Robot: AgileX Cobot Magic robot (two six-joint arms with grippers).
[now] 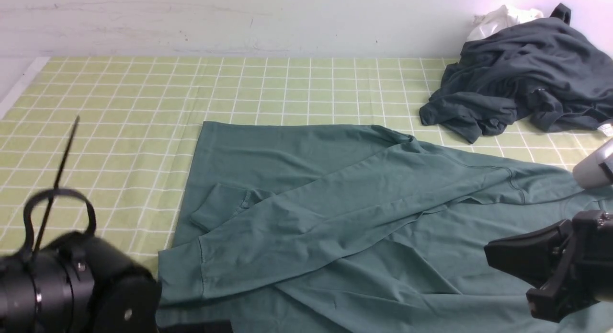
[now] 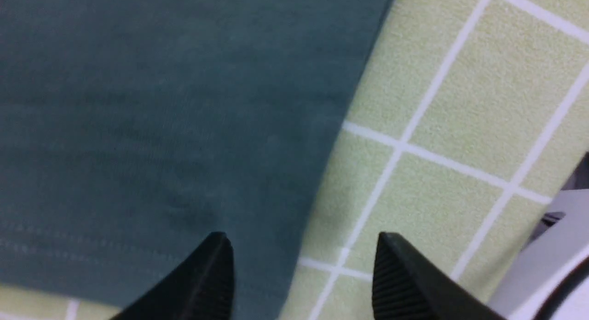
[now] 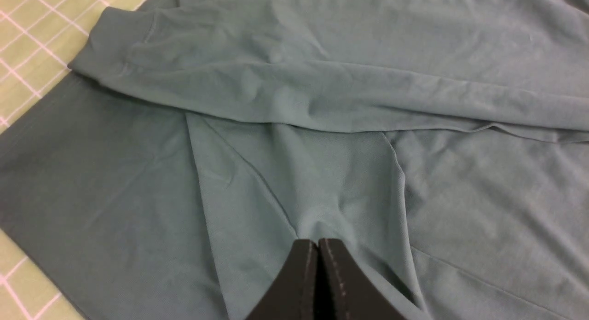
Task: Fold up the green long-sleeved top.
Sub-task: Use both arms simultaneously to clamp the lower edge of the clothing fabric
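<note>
The green long-sleeved top (image 1: 335, 189) lies spread on the checked table cover, with one sleeve folded across its body and the cuff (image 1: 179, 275) at the near left. In the left wrist view my left gripper (image 2: 303, 239) is open, one finger over the top's edge (image 2: 184, 126) and the other over the cover, holding nothing. My right gripper (image 1: 491, 251) hangs over the top's near right part. Its jaws are shut (image 3: 317, 241), and creases in the cloth (image 3: 294, 182) run up to the tips, where the fabric is pinched.
A dark grey garment (image 1: 522, 79) is heaped at the far right with a small white cloth (image 1: 503, 19) behind it. The green checked cover (image 1: 119, 108) lies bare at the left and far side. A pale wall runs along the back.
</note>
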